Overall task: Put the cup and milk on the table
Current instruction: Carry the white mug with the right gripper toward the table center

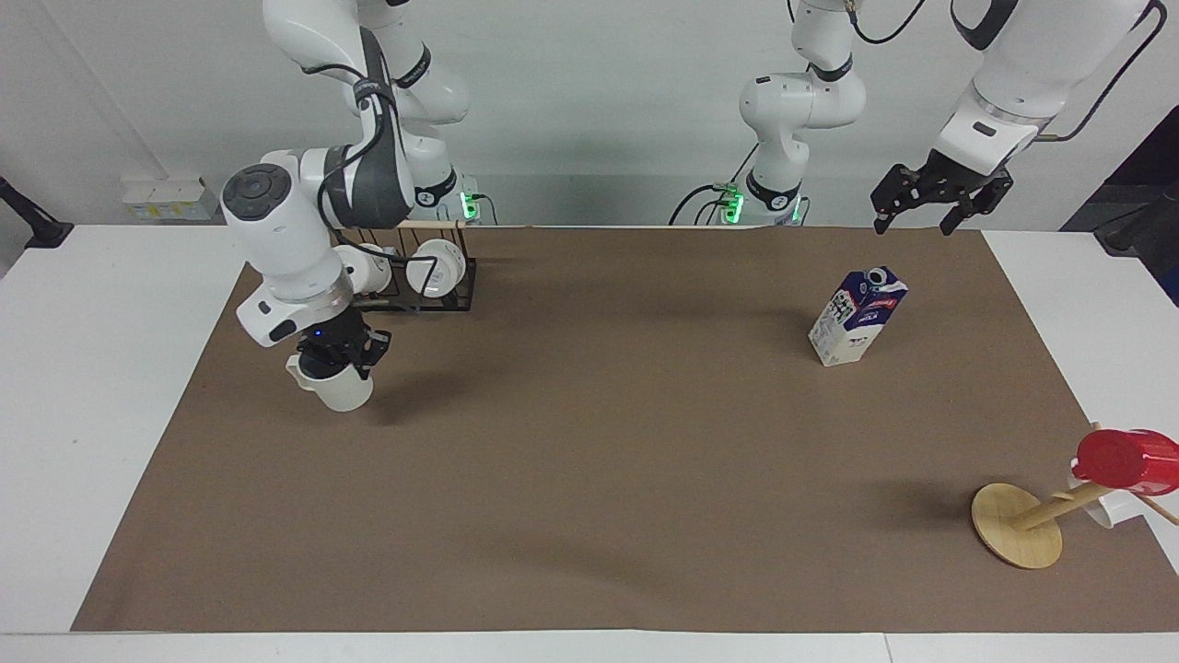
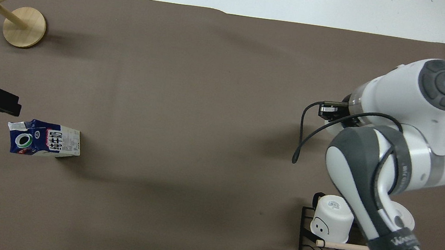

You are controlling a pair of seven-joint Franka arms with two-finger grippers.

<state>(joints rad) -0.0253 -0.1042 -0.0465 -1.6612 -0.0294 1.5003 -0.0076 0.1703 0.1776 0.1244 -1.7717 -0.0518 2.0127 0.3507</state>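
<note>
The pale grey-beige cup (image 1: 339, 391) hangs upright in my right gripper (image 1: 336, 354), which is shut on its rim, a little above the brown mat (image 1: 589, 460) at the right arm's end of the table (image 1: 92, 368). In the overhead view the right arm (image 2: 411, 124) hides most of the cup. The milk (image 1: 857, 318) stands alone on the mat toward the left arm's end, and also shows in the overhead view (image 2: 44, 139). My left gripper (image 1: 914, 224) is open and empty, raised high over the mat, close to the milk.
A black wire rack (image 1: 419, 276) with two white mugs stands on the mat near the right arm's base. A round wooden disc with a stick (image 1: 1016, 525) carries a shiny red cup (image 1: 1119, 460) and a white mug at the left arm's end.
</note>
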